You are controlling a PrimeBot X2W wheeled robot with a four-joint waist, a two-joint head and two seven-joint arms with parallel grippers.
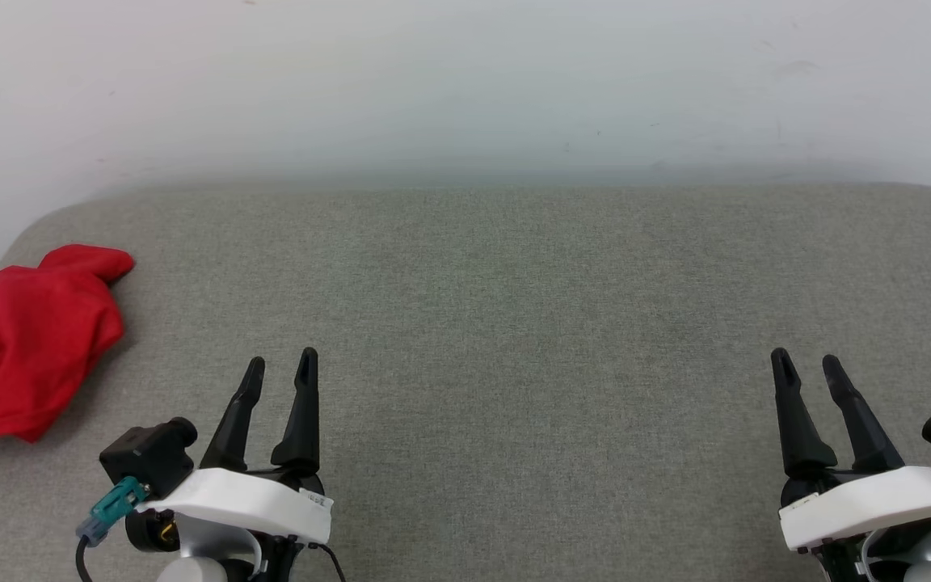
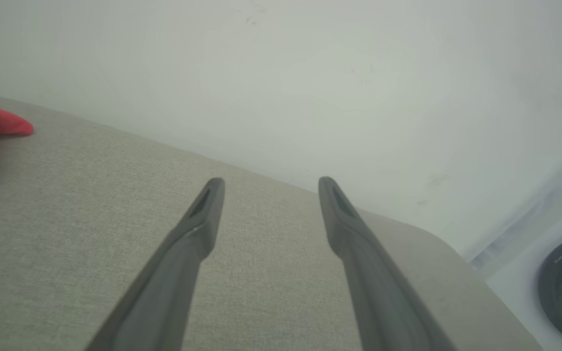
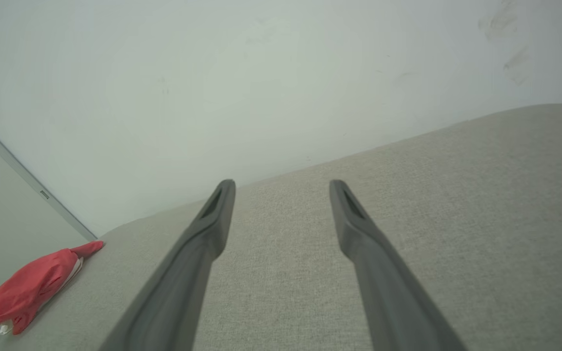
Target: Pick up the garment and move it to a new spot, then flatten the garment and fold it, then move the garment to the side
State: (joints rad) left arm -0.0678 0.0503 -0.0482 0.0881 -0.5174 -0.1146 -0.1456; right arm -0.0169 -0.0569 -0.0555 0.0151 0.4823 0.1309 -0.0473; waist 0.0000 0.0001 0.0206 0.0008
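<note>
The left gripper [image 1: 281, 360] has two long, tapering black jaws, each with a narrow slot near the tip, rising from a curved white shell [image 1: 243, 501]. A black camera block [image 1: 150, 457] sits at its outer side, with a teal plug [image 1: 114, 503] and a thin black cable [image 1: 80, 558]. The shell's small label [image 1: 316, 499] is unreadable; a yellow glint beneath may be wiring. The right gripper [image 1: 806, 359] is built alike.

The garment [image 1: 25, 343] — a red shirt crumpled into a loose heap — lies at the far left edge of the grey fabric-covered table [image 1: 514, 323], near its rounded back corner. One red fold juts toward the back; the right wrist view shows slivers of white underneath.
</note>
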